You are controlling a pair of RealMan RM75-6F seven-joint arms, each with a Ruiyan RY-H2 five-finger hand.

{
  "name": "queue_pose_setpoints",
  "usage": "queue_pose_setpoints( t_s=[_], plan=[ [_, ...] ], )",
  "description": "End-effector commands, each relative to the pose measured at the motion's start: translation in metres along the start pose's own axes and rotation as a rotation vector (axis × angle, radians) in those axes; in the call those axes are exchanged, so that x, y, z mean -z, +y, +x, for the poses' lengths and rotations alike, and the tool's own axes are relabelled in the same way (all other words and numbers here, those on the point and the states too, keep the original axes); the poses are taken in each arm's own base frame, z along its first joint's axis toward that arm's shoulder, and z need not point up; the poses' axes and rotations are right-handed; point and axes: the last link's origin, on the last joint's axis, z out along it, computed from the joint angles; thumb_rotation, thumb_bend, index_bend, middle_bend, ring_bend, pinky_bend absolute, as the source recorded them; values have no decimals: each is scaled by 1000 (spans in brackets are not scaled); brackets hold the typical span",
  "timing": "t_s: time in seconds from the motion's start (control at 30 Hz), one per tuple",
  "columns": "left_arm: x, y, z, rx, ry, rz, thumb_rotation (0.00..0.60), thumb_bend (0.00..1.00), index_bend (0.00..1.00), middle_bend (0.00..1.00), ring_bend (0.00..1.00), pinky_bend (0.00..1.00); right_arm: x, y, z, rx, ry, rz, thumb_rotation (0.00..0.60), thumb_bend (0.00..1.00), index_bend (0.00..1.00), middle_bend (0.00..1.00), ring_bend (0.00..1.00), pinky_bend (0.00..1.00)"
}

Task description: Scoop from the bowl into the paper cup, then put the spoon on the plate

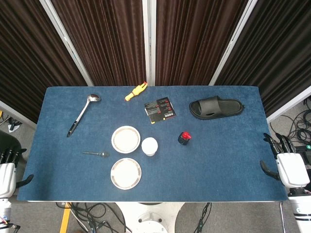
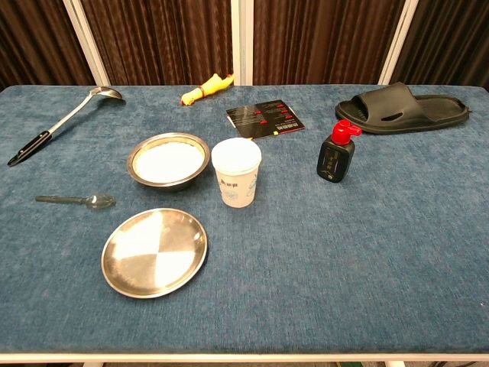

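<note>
A metal bowl (image 2: 167, 160) of white contents (image 1: 126, 139) sits left of centre on the blue table. A white paper cup (image 2: 236, 171) stands just right of the bowl, also seen from the head as the cup (image 1: 149, 146). A small spoon (image 2: 76, 200) lies flat to the left, the same spoon (image 1: 96, 154) in the head view. An empty metal plate (image 2: 154, 251) lies in front of the bowl, plate (image 1: 126, 173). My left hand (image 1: 7, 172) hangs off the table's left edge, my right hand (image 1: 286, 162) off the right edge. Both hold nothing, with fingers apart.
A long ladle (image 1: 82, 114) lies at the back left. A yellow toy (image 1: 135, 91), a black card (image 1: 160, 108), a black slipper (image 1: 216, 107) and a small black bottle with a red cap (image 2: 336, 155) sit toward the back and right.
</note>
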Motion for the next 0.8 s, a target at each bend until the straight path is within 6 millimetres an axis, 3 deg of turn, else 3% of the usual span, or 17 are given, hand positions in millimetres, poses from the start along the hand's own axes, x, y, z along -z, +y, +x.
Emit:
queue_pose_setpoints(
  t_s=[0.03, 0.37, 0.53, 0.73, 0.8],
  plan=[
    [1, -1, -1, -3, 3, -1, 600, 165, 295, 242, 149, 89, 0, 0, 0, -1, 2, 5, 600, 271, 66, 209, 0, 68],
    [3, -1, 1, 3, 10, -11, 600, 165, 295, 242, 149, 89, 4, 2, 2, -6, 15, 2, 600, 271, 65, 209, 0, 68],
    [-5, 2, 4, -8, 13, -49, 600, 165, 295, 242, 149, 89, 5, 3, 4, -2, 24, 0, 600, 272, 65, 209, 0, 67],
    [-43, 19, 7, -2, -22, -176, 600, 161, 314, 273, 157, 95, -2, 3, 7, 4, 36, 10, 600, 271, 66, 209, 0, 68],
    [-62, 28, 4, -4, -41, -223, 600, 161, 336, 332, 204, 163, -4, 3, 7, 4, 37, 12, 600, 271, 65, 209, 0, 68]
  ],
)
